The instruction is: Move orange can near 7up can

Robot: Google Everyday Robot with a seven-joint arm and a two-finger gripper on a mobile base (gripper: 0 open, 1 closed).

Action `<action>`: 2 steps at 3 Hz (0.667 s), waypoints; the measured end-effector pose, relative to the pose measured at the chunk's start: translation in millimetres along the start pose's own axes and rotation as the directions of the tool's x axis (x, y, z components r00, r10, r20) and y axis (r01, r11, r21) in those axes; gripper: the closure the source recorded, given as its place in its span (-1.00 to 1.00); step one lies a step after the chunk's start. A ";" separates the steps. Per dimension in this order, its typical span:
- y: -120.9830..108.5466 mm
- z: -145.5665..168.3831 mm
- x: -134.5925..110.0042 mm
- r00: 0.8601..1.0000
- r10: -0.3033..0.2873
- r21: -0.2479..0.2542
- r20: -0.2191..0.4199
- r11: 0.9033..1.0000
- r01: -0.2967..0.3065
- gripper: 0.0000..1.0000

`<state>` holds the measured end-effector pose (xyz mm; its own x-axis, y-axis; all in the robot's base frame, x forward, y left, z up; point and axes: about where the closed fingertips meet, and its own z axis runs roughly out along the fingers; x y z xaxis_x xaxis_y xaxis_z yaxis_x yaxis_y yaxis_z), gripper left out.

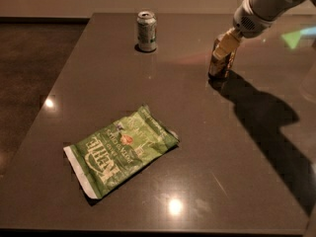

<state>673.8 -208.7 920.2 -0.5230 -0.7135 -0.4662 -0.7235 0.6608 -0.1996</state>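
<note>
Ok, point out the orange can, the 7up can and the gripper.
orange can [217, 69]: camera view, lower side wall.
7up can [146, 33]: camera view, middle of body.
gripper [222, 52]: camera view, tip, at the orange can's top.

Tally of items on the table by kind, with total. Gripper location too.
Drink cans: 2 (orange can, 7up can)
Chip bags: 1 (green chip bag)
Total: 3
Gripper: down at the orange can's top, far right of the table.
</note>
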 end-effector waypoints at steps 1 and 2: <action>9.4 -8.8 -21.3 0.999 -0.039 -0.013 0.023 0.999 0.039 0.74; 27.6 -13.1 -56.3 0.993 -0.097 -0.037 0.060 0.994 0.099 1.00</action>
<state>677.4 -153.4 952.2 -0.4221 -0.7588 -0.4959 -0.7879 0.5777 -0.2133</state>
